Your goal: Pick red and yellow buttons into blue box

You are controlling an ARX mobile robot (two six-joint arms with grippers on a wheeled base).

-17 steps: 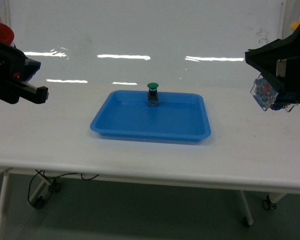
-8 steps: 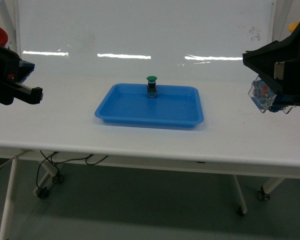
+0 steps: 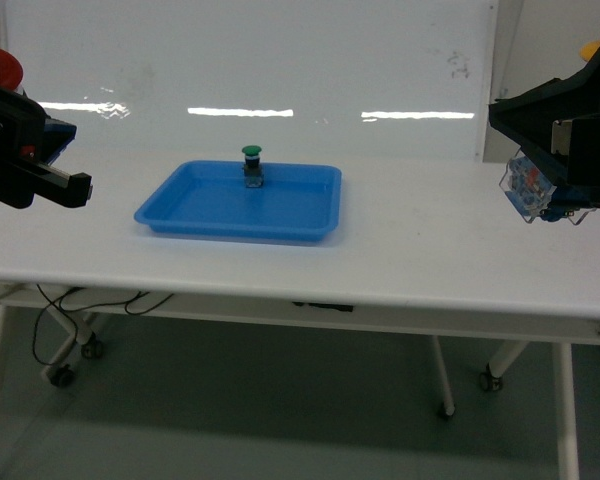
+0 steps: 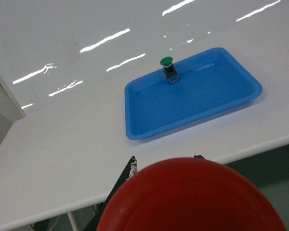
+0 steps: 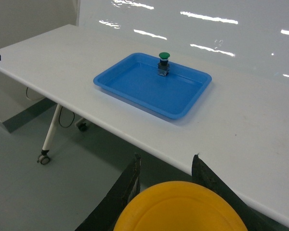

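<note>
Though barely seen overhead, red button [image 4: 192, 197] wrist-close.

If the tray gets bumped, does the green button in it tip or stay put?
The green button likely tips: it stands upright, with a wide cap over a narrow body. The blue tray looks glossy, so it may slide; the raised rim should contain it.

Three views on one white table [image 3: 400, 260]

The head camera looks forward and slightly down, from some distance, with the blue box [image 3: 230, 215] left of center. Both wrist cameras look down obliquely from the table's near side, each with a close button cap along the bottom edge; all three share the box.
</note>
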